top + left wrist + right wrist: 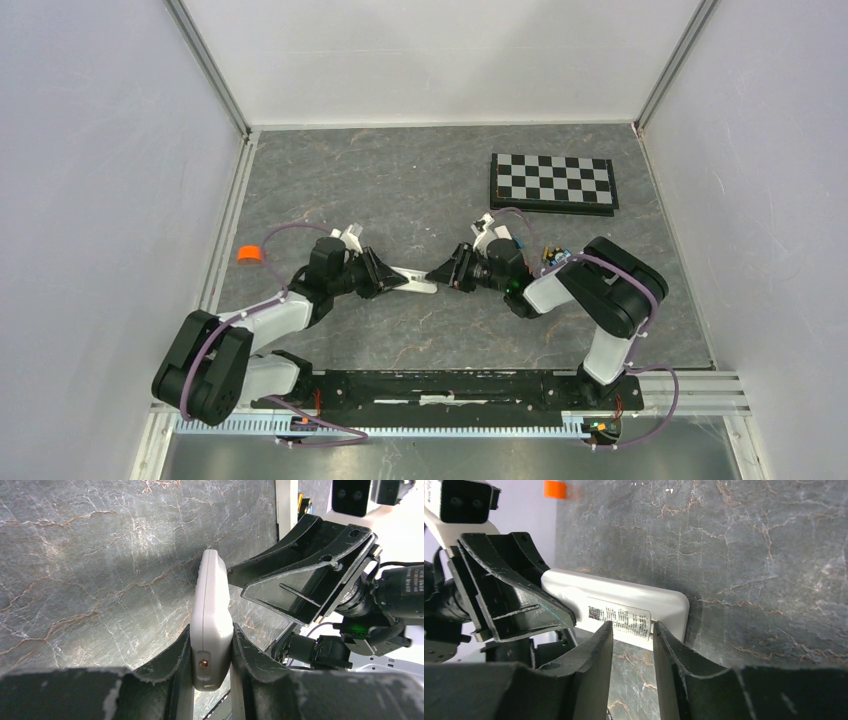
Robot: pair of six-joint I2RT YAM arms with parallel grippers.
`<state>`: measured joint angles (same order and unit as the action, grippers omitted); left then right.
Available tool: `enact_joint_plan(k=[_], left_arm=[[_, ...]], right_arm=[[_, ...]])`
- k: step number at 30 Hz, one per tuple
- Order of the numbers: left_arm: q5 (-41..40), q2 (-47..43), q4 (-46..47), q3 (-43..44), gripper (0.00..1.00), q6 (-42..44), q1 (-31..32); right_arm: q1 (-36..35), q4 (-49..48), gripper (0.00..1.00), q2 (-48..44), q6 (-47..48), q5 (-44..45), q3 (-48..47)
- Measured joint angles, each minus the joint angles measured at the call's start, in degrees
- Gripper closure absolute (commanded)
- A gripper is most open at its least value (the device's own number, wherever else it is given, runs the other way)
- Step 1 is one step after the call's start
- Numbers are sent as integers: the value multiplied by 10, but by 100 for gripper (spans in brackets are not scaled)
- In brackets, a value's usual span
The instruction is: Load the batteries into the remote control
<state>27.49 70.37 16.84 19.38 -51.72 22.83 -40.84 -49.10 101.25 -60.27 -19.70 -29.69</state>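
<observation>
**Gripping the remote at one end**

Clamping the white rounded-rectangle plastic remote control edge-on in the left gripper, with black fingers tight against both flat faces, over the grey veined stone-look table. Meeting its free end with the right gripper: fingers a narrow gap apart, tips right at the labelled back face. Touching or not, cannot tell. Just behind the right gripper's wrist, spotting small coloured bits, too small to name. Well off to that gripper's side, seeing a flat black-and-white chequered board. Well behind the left gripper, picking out a small orange cap.
</observation>
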Motion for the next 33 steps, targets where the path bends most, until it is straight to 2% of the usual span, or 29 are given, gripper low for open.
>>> enact_joint_plan(k=[5,9,14,23,28,33], left_arm=[[7,5,5,0,98,0,0],[6,5,5,0,98,0,0],[-9,1,-1,2,98,0,0],[-48,-22,-75,28,98,2,0],[-53,-21,-146,65,98,9,6],[-94,-21,-252,124,98,35,14]], right_arm=[[6,-95,64,29,-66,-13,30],[8,-117,65,37,-90,-13,33],[13,-129,66,37,-86,-12,34],[26,-132,64,-15,-43,-25,34],[35,-98,63,-39,5,-30,21],[58,8,63,-54,67,0,17]])
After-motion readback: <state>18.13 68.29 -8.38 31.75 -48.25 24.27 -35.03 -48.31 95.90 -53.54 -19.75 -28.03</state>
